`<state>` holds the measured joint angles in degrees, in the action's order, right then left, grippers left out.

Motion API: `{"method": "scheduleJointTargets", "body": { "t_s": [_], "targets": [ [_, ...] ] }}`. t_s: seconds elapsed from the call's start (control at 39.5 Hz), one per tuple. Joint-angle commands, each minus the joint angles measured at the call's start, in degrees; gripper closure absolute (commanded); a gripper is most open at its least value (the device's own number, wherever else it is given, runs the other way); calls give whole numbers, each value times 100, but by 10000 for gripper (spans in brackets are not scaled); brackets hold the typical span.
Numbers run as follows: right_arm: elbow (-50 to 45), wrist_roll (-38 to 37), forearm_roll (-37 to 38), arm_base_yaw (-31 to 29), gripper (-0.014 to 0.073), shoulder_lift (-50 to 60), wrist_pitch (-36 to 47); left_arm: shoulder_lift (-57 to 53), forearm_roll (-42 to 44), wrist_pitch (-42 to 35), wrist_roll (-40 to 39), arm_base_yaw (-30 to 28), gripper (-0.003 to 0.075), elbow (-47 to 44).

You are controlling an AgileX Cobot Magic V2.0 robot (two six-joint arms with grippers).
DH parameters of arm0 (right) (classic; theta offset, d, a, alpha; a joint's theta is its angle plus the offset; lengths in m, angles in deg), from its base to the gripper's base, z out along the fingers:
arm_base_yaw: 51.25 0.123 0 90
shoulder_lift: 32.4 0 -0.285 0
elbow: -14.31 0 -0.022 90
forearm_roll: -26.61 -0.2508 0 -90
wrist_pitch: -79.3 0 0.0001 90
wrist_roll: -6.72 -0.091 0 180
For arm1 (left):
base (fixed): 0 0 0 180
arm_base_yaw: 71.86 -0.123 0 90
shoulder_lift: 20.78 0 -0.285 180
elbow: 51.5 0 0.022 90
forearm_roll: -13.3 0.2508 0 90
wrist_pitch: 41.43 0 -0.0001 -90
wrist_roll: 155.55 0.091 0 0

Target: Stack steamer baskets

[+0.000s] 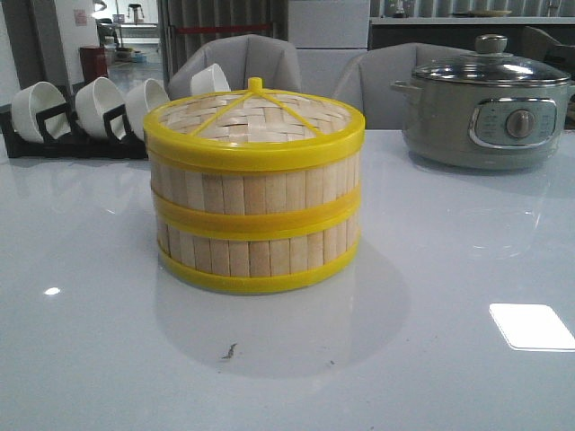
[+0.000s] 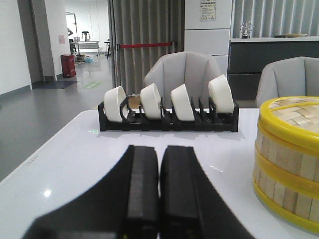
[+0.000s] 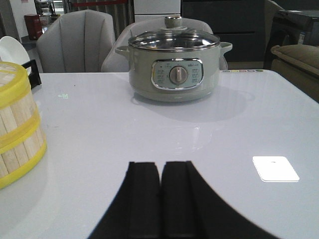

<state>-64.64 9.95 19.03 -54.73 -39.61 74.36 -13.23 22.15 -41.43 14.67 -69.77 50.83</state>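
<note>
You see the two baskets (image 1: 255, 211) already stacked and lidded, left of the pot (image 1: 486, 112), so both grippers, left (image 2: 159, 194) and right (image 3: 161, 199), rest clear of them with fingers pressed together, holding nothing.

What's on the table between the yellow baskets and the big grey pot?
Nothing: the front view shows only bare table between the steamer baskets and the pot.

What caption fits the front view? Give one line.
Two steamer baskets stacked under a woven lid on the white table.
</note>
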Motion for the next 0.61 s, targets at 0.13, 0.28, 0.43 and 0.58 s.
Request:
{"method": "scheduleJointTargets", "body": {
  "t_s": [0.13, 0.28, 0.43, 0.58],
  "targets": [
    [84, -21, 406, 11, 539, 119, 451, -76, -1, -482, -34, -10, 631, 4],
    [84, -21, 406, 11, 539, 119, 446, -76, -1, -482, -34, -10, 631, 4],
    [84, -21, 400, 11, 539, 119, 446, -76, -1, -482, -34, -10, 631, 4],
    [84, -21, 400, 11, 539, 119, 446, -76, -1, -482, -34, -10, 631, 4]
  ]
}}
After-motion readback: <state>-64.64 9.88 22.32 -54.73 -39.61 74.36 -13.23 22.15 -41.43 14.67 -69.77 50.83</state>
